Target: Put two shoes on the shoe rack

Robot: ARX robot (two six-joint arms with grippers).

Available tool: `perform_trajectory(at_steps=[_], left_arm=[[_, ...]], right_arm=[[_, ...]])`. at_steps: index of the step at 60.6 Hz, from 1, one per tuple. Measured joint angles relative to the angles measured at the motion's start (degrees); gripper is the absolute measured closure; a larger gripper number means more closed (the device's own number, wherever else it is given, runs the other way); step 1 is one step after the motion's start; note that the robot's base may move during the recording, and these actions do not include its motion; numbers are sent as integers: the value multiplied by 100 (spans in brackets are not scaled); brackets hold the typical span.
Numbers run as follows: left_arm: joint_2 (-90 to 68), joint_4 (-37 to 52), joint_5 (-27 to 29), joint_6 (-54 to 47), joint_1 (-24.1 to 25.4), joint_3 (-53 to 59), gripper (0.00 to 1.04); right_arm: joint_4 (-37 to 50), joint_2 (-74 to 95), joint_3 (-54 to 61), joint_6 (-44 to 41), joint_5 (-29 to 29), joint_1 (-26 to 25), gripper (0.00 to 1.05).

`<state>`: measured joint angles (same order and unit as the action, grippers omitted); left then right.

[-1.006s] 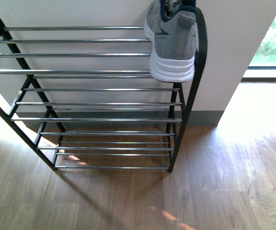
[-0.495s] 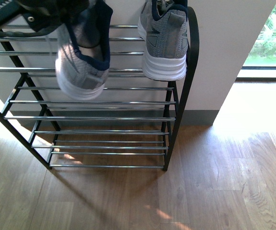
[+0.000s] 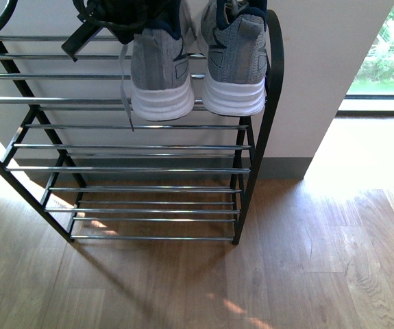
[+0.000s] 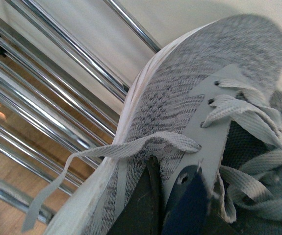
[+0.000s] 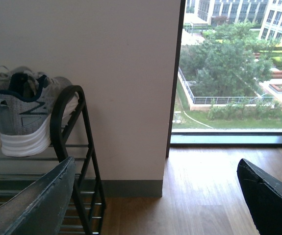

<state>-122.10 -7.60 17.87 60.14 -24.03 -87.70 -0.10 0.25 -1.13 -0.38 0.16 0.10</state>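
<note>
Grey knit white-soled sneaker [image 3: 161, 75], matching sneaker [image 3: 234, 65]: fronts cropped, upper frame edge. Black-framed chrome-barred shoe rack [image 3: 135, 146]: left end cropped.

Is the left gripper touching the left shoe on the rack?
Touching. Left wrist view: the left gripper has its dark finger lying flush against the left shoe, on its grey knit side, with no gap.

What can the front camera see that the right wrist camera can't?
Only the front view: the shoe rack across its full width, and a lace dangling from the left-hand shoe. Only the right wrist view: the buildings outside the window, and the right gripper, open. Both: the grey shoe at the rack's end, the wall and the floor.
</note>
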Motion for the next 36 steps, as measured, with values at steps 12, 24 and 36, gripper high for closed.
perform_trajectory(at_steps=[12, 24, 36], left_arm=[[-251, -24, -37, -94, 57, -258, 103], [-323, 122, -208, -579, 11, -297, 100], [186, 691, -470, -916, -2, 437, 69]], right_arm=[[0, 0, 0, 0, -2, 0, 9], [0, 0, 0, 0, 0, 0, 9], [0, 0, 0, 0, 0, 0, 9]])
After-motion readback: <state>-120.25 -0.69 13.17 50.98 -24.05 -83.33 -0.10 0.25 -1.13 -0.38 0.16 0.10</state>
